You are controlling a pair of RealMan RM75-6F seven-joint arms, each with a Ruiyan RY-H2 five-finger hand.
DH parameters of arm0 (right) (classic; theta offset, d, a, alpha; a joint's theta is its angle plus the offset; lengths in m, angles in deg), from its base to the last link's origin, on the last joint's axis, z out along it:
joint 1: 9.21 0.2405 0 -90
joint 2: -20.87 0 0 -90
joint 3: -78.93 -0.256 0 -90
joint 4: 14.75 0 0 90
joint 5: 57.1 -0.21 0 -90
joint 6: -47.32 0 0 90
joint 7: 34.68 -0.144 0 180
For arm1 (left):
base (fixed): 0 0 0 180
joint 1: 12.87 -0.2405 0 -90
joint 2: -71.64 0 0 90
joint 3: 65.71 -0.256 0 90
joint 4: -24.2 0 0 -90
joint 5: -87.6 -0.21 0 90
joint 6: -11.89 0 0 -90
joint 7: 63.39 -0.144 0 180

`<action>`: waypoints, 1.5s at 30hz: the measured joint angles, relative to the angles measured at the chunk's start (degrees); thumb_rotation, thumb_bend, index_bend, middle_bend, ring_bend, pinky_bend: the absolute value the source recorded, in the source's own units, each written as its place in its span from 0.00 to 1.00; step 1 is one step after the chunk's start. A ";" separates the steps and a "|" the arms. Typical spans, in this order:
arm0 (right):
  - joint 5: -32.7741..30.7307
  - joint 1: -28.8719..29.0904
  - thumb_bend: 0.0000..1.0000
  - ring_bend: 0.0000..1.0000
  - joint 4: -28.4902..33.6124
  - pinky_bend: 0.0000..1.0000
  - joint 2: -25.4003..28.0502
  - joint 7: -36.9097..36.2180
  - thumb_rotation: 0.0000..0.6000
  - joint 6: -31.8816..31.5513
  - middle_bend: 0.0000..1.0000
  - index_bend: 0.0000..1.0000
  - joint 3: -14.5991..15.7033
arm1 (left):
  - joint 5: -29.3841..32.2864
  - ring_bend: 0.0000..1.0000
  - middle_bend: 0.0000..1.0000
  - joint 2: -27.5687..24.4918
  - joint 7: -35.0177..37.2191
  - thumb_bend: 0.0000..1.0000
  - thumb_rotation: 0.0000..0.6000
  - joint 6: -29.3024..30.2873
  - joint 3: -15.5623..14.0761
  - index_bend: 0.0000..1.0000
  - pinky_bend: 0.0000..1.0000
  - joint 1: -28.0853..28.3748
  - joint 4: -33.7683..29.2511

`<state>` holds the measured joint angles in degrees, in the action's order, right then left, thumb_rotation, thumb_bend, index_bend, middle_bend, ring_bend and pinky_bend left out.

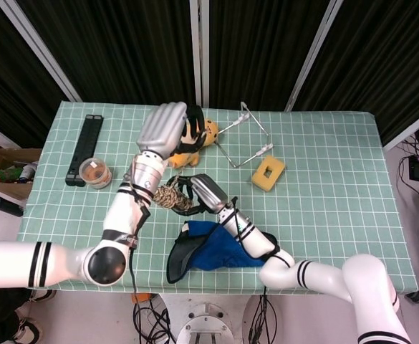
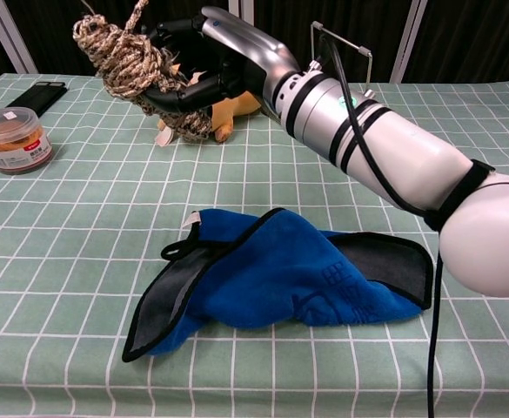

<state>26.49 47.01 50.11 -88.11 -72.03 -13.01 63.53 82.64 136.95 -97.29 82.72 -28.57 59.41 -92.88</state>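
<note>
My right hand [image 1: 198, 190] [image 2: 212, 63] grips a tangled bundle of brown-and-cream rope [image 1: 169, 198] [image 2: 130, 59] and holds it in the air above the table, left of the blue cloth's far edge. My left hand [image 1: 163, 126] is raised high over the yellow plush toy [image 1: 198, 135] [image 2: 235, 108]; I see its back, with the fingers curled closed. It does not show in the chest view. A blue cloth with black lining [image 1: 210, 247] [image 2: 280, 279] lies crumpled at the table's near edge, under the right forearm.
On the green checked tablecloth [image 1: 324, 208] are a yellow sponge with a hole [image 1: 268, 173] and a wire stand [image 1: 248, 132] [image 2: 341, 42] at the back right. On the left are a small round jar [image 1: 95, 173] [image 2: 12, 139] and a long black bar [image 1: 84, 147] [image 2: 33, 94].
</note>
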 measured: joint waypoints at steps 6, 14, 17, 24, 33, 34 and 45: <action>1.28 -1.84 0.76 0.56 2.28 0.74 0.34 -2.71 1.00 -3.20 0.61 0.79 0.84 | 3.94 0.61 0.64 -1.03 2.59 0.54 1.00 -1.47 0.96 0.74 0.71 -0.47 3.19; 5.01 -3.90 0.76 0.56 4.35 0.74 -0.20 -4.10 1.00 -9.41 0.61 0.80 1.92 | 8.13 0.61 0.64 -0.74 3.55 0.54 1.00 -2.09 0.83 0.74 0.71 0.09 5.07; 5.93 -4.30 0.76 0.56 4.82 0.74 -0.39 -4.38 1.00 -10.88 0.61 0.80 2.05 | 10.68 0.61 0.64 -1.08 3.11 0.54 1.00 -2.81 0.76 0.74 0.71 0.34 5.74; 6.87 -5.60 0.75 0.56 5.64 0.74 -0.62 -4.98 1.00 -14.28 0.61 0.80 1.87 | 15.31 0.61 0.64 -2.70 0.90 0.54 1.00 -6.42 -0.93 0.74 0.71 0.08 7.86; 7.06 -6.85 0.76 0.56 6.71 0.74 0.50 -6.06 1.00 -17.43 0.61 0.80 0.03 | 16.74 0.61 0.64 -4.53 -1.23 0.54 1.00 -12.53 -6.05 0.74 0.71 -2.55 10.23; 7.05 -7.04 0.76 0.56 6.96 0.74 0.79 -6.18 1.00 -17.77 0.61 0.80 -0.14 | 16.40 0.61 0.64 -4.65 -1.12 0.54 1.00 -13.42 -6.76 0.74 0.71 -3.14 10.48; 5.18 -8.58 0.76 0.56 8.50 0.74 2.42 -5.92 1.00 -19.08 0.61 0.80 -1.93 | 13.19 0.60 0.64 -5.87 3.43 0.54 1.00 -21.26 -10.59 0.67 0.69 -7.50 13.11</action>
<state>31.67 38.43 58.62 -85.69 -77.95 -32.09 61.59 95.82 131.08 -93.86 61.46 -39.16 51.91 -79.76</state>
